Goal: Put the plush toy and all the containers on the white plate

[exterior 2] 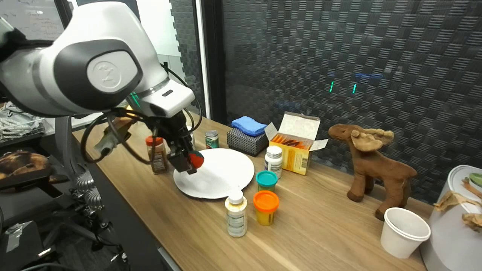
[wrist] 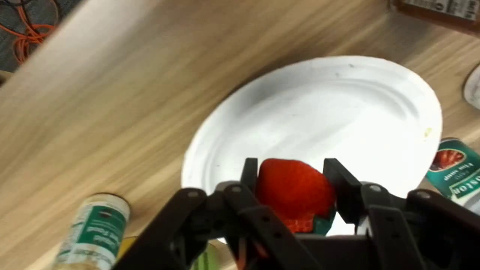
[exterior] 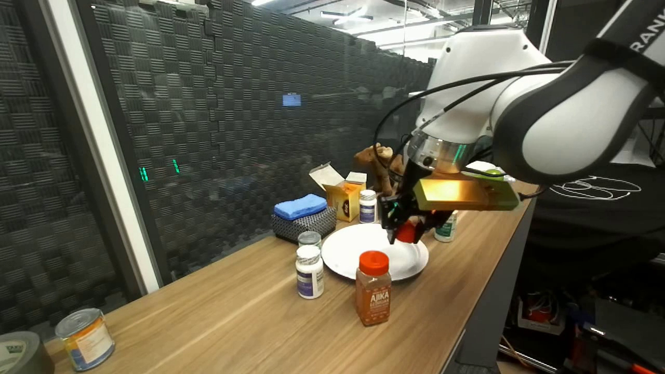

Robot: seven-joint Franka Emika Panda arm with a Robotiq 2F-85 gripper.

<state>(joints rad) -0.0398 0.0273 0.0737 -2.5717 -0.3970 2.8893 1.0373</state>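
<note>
My gripper is shut on a red rounded thing with a green patch. In both exterior views it hangs over the white plate. The plush toy, a brown antlered animal, stands upright by the wall. Around the plate are containers: a red-lidded jar, a white pill bottle, another white pill bottle, a teal-lidded tub, an orange-lidded tub, a white-capped bottle with a green label and a green-labelled can. Another can stands far off at the table's end.
Behind the plate stand an open yellow box and a dark patterned box with a blue cloth on top. White cups and a white bin are past the plush toy. A tape roll lies near the can at the end.
</note>
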